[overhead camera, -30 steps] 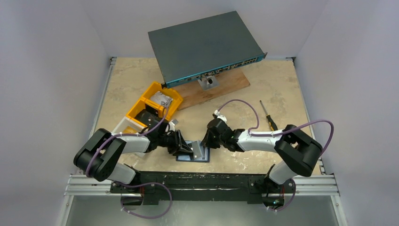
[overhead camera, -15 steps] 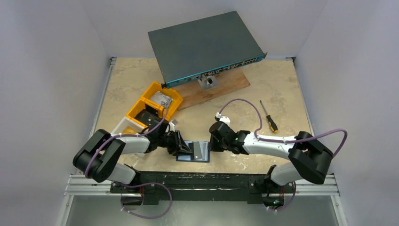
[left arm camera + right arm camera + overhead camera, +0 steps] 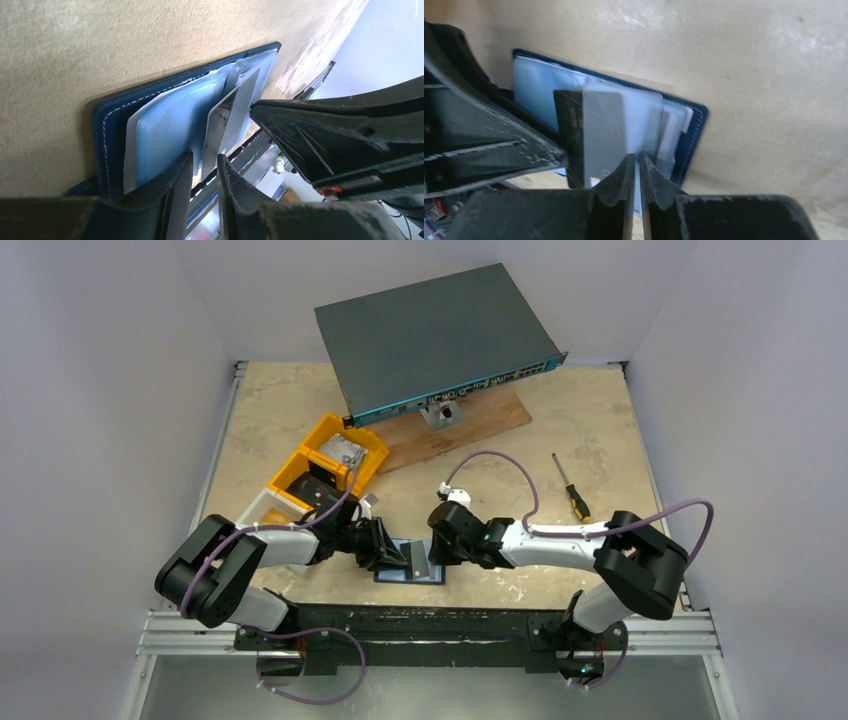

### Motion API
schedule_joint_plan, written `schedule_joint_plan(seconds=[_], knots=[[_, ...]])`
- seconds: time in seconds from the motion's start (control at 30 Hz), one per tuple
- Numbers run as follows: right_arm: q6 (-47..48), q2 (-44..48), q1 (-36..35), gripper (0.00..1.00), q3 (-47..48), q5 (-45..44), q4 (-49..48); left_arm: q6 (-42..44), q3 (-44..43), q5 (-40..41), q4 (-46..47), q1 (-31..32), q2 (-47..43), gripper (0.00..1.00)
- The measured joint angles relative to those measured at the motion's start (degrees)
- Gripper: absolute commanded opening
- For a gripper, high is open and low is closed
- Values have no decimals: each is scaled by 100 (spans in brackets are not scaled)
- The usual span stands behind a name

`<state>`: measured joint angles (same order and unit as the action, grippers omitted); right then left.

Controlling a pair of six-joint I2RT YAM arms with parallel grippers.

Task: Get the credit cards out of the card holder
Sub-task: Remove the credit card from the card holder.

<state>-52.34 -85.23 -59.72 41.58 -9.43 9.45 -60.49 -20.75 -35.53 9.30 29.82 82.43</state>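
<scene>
Dark navy folding card holder (image 3: 408, 576) lies open and flat on the beige table (image 3: 590, 420), at 6 o'clock on the tabletop by the near edge. Stitched cover faces down, and the pale clear plastic sleeves (image 3: 170, 130) are fanned upward. 1 thin grey credit card (image 3: 420, 558) stands raised off the holder, still partly in a sleeve; the wrist view shows a dark half and a pale half. Left hand (image 3: 205, 164) sits at 9 o'clock of the holder, fingers close together but not yet closed on the card's lower edge. Right hand (image 3: 635, 162) sits at 3 o'clock, fingers pressed almost together with a sliver of gap, tips at the card's opposite edge. Cannot tell whether it actually grips anything. No other cards can be made out. Yellow plastic bins (image 3: 330, 455) at 10 o'clock of the holder; yellow-handled screwdriver (image 3: 572, 490) at 2 o'clock, well apart.
</scene>
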Motion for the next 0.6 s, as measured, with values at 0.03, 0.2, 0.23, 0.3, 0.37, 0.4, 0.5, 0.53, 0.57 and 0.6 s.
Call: schedule_joint_plan(seconds=[0.03,0.2,0.23,0.3,0.37,0.4,0.5,0.53,0.57,0.6], knots=[[-26,-114,0,7,7,0,-66,2,-2,0,-2,0,0,25],[-4,-402,-2,5,114,153,-481,2,-7,-2,-11,0,0,25],[-4,-450,-4,5,140,177,-529,2,-9,-4,-11,0,0,25],[0,-531,-20,5,170,236,-627,0,-13,-4,-11,0,0,24],[2,-557,-33,5,173,297,-682,0,-13,-4,-13,0,0,22],[9,-557,-35,5,173,304,-686,0,-13,-4,-13,0,0,19],[11,-560,-35,4,173,313,-688,2,-15,2,-70,0,-15,4],[11,-560,-35,4,173,313,-691,4,-15,24,-114,0,-31,0],[9,-562,-35,4,170,315,-695,9,-15,46,-155,0,-55,0],[4,-564,-35,4,166,317,-702,0,-17,55,-186,0,-87,0]])
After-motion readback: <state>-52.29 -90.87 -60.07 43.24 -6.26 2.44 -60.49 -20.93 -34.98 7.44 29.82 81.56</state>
